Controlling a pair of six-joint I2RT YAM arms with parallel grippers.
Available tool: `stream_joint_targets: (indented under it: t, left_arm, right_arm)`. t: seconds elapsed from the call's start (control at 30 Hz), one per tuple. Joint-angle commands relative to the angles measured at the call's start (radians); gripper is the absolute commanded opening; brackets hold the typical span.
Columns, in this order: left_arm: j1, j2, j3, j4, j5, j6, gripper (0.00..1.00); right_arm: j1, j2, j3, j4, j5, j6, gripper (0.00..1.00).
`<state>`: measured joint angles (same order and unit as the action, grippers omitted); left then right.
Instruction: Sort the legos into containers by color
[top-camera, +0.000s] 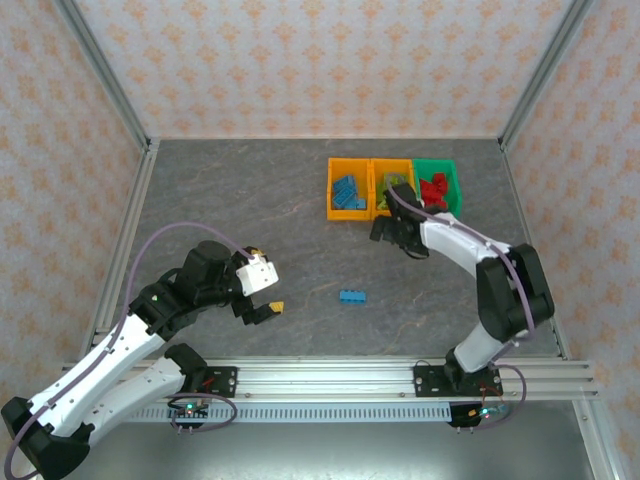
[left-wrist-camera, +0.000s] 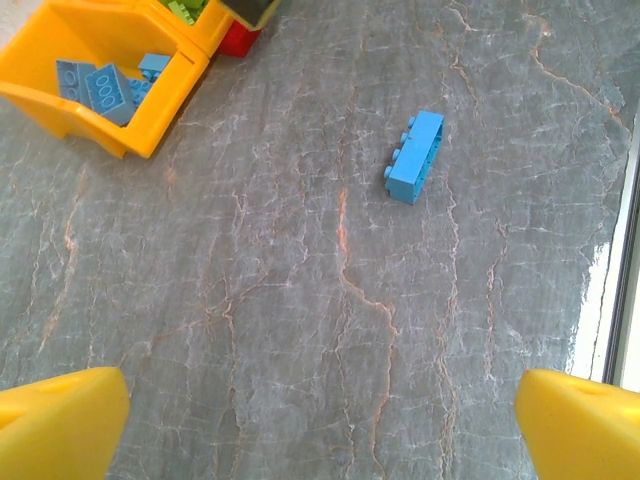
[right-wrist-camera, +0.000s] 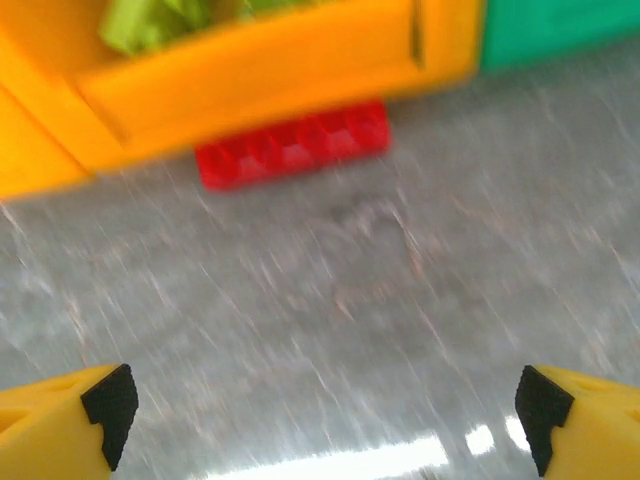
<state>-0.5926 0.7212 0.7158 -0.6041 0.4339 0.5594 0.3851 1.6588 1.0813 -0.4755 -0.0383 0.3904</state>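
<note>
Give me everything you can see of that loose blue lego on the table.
The blue lego is a long, narrow, light-blue plastic brick with a row of studs showing. It lies on its side, studs pointing sideways, alone on the gray veined table, in front of the bins; nothing touches it.

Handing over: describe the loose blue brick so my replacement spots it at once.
Start at the row of three small plastic bins at the back of the grey marbled table, then come toward the near edge. The small blue studded plastic brick lies alone on bare table; the other blue bricks sit inside the left orange-yellow bin.
</note>
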Motion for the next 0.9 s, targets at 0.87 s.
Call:
stream_joint_targets:
  t: [0.87]
  left_arm:
    - [0.011,-0.034,-0.01,0.028,-0.005,0.023,1.0]
  right_arm:
    - [-0.028,0.281,0.126,0.162,0.082,-0.176,0.6]
